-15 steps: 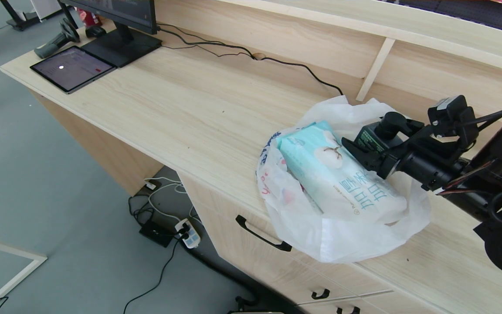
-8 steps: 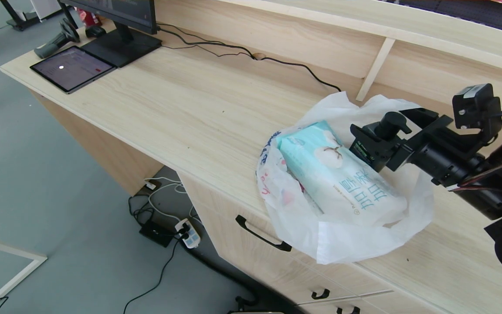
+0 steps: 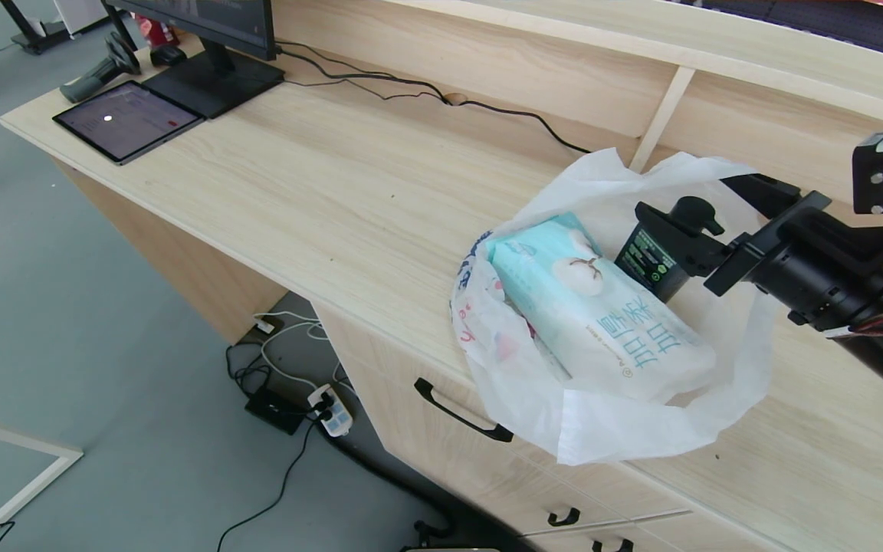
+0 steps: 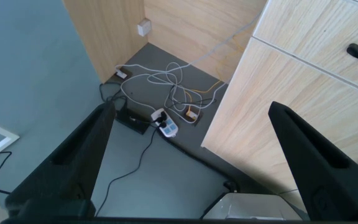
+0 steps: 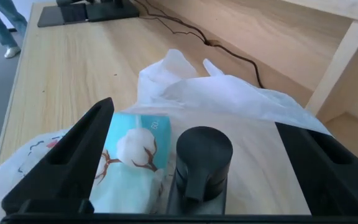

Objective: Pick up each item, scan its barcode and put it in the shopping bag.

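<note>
A white plastic shopping bag (image 3: pixel 625 429) is lying open on the right part of a pale wooden counter (image 3: pixel 319 192), close to the near edge. Inside it, a pale blue pack of cotton tissues (image 3: pixel 602 314) is lying lengthwise. A dark bottle (image 3: pixel 650 261) with a green label and a black pump top is sitting in the bag too. It is resting against the far right side of the pack and leaning to the right.

The right gripper (image 5: pixel 194 115) is hanging over the far right side of the bag. Its two black fingers (image 5: pixel 73 155) are spreading wide apart and gripping nothing. The bottle's pump top is sitting in line with the gap between them, and neither finger is touching it.

The left gripper (image 4: pixel 191 109) is hanging low beside the counter's cabinet and pointing down at the grey floor. Its fingers are also spreading wide, with nothing between them. Below it, a tangle of cables and a white power strip (image 4: pixel 167 126) are lying on the floor.

At the far left end of the counter, a monitor (image 3: pixel 204 19) is standing on a black base. A tablet (image 3: pixel 127 119) is lying flat just in front of it, with a handheld barcode scanner (image 3: pixel 100 70) beyond the tablet. A black cable (image 3: pixel 503 113) is running along the back of the counter toward the bag. A drawer with a black handle (image 3: pixel 461 415) is sitting under the counter edge, below the bag.
</note>
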`<state>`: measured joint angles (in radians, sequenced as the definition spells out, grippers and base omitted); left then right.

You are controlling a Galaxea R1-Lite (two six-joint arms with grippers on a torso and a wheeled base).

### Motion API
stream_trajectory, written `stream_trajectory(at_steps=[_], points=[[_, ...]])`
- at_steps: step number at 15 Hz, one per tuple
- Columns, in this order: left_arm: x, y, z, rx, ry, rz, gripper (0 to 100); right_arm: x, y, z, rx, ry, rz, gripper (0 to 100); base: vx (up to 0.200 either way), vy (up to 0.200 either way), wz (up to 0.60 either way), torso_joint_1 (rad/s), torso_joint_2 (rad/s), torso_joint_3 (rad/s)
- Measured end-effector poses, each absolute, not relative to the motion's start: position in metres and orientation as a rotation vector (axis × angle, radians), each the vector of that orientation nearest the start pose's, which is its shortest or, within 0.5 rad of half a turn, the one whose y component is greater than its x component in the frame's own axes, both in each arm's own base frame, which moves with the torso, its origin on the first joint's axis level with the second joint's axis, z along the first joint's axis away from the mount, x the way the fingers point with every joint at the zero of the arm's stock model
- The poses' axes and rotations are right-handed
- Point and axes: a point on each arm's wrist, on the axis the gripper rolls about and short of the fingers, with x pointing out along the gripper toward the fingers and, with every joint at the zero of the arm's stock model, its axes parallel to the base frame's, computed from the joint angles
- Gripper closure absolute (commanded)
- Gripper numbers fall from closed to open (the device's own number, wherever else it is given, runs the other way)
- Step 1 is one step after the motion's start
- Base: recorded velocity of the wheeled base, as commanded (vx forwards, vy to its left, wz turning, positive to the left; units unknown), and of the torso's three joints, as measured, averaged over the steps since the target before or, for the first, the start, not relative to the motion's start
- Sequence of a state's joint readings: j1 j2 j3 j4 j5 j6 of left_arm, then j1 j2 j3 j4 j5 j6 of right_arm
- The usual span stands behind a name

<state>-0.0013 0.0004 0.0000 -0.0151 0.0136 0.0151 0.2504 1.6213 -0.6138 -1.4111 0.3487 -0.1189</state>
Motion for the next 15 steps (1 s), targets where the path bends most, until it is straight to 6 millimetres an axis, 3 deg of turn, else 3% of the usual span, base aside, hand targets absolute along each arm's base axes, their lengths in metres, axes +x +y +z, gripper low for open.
stream_trajectory(at_steps=[5,11,15], points=[[-0.023,0.000,0.077,0.015,-0.015,0.012,0,0.244,0.072,0.241,-0.101,-0.461,0.574,0,0.000,0.000,0.00,0.000,0.00,0.000],[-0.023,0.000,0.077,0.015,-0.015,0.012,0,0.227,0.090,0.232,-0.029,-0.404,0.658,0,0.000,0.000,0.00,0.000,0.00,0.000],[-0.023,0.000,0.077,0.015,-0.015,0.012,0,0.219,0.077,0.237,-0.007,-0.415,0.620,0,0.000,0.000,0.00,0.000,0.00,0.000]])
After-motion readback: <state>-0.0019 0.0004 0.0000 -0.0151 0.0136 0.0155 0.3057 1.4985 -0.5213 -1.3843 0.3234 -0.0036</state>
